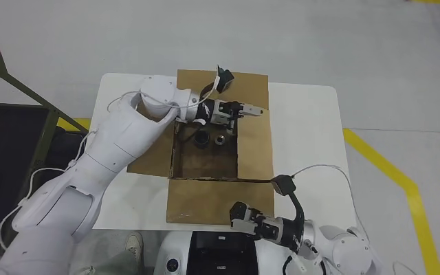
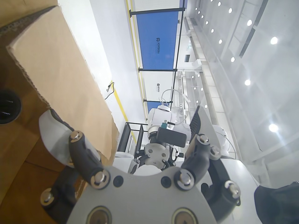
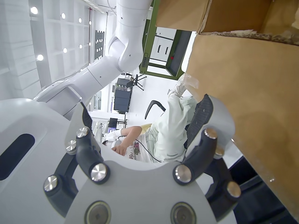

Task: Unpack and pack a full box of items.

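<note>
An open cardboard box (image 1: 254,148) stands mid-table with its flaps spread flat. Two small dark round items (image 1: 201,139) (image 1: 220,140) sit on its floor near the far wall. One of them shows as a dark round opening (image 2: 7,108) in the left wrist view. My left gripper (image 1: 246,112) (image 2: 123,122) hangs open over the box's far right corner, one finger (image 2: 50,122) against the right flap (image 2: 63,71). At the table's near edge my right gripper (image 1: 234,214) (image 3: 143,115) is open, one finger (image 3: 203,110) touching the near flap (image 3: 245,94) (image 1: 213,199).
The white table (image 1: 306,137) has bare room to the right of the box and a narrower strip on the left. A dark green frame (image 1: 27,130) stands off the table's left side. Yellow floor tape (image 1: 385,165) runs on the right.
</note>
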